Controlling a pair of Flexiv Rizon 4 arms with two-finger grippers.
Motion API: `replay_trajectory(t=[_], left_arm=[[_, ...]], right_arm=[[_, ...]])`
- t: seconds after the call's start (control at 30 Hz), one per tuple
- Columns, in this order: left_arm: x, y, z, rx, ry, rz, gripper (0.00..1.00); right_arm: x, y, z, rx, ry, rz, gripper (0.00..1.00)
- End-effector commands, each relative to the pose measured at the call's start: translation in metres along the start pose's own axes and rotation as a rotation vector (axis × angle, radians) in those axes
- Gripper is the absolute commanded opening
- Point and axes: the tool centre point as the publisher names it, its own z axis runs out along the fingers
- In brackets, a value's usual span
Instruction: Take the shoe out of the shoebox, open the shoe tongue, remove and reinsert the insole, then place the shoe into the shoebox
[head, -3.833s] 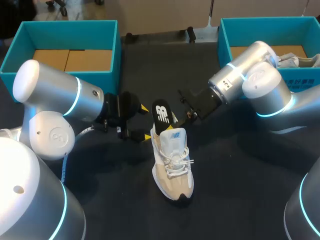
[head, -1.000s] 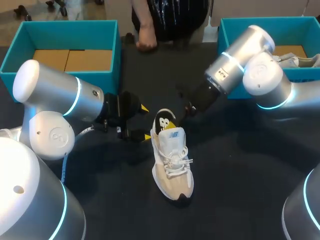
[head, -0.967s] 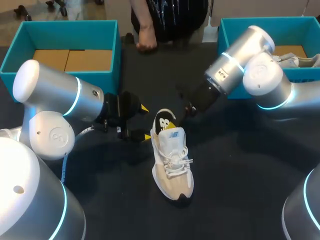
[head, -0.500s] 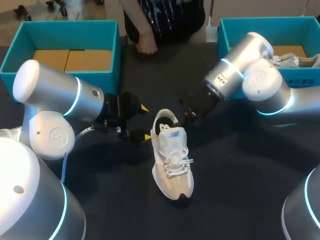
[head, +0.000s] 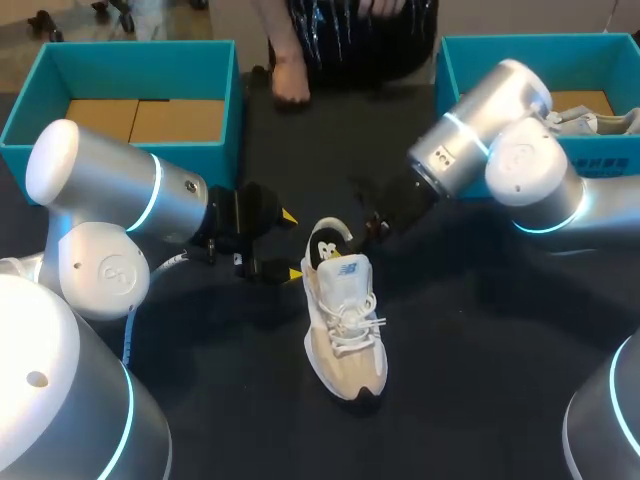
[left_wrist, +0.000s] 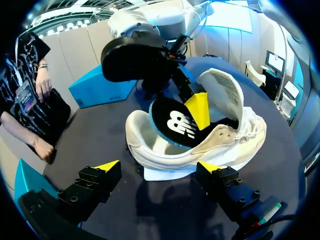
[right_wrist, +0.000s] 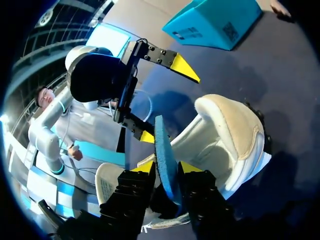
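Since the earlier frames the insole (head: 327, 246) has sunk lower into the shoe (head: 345, 330), the right gripper's (right_wrist: 166, 168) fingers clamped on its edge to feed it in. The left gripper's (left_wrist: 159, 167) fingers stand apart just beside the heel, likely to brace the shoe on the dark worktop (head: 480, 350), with teal shoeboxes (head: 140, 48) at both far corners.

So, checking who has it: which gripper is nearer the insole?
Right. The right gripper pinches the insole sticking out of the shoe; the left gripper sits open beside the shoe.
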Motion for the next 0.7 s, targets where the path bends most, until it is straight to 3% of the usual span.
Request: replay_trajectory(t=[0.03,0.7], left_arm=[[0.001,-0.001,0.0,-0.004,-0.003,0.0,1.0],[0.001,-0.001,0.0,-0.004,-0.003,0.0,1.0]], right_arm=[[0.009,0.004,-0.005,-0.016,-0.04,-0.021,0.35],[0.016,0.033,-0.023,-0.073,-0.098,-0.123,0.44]])
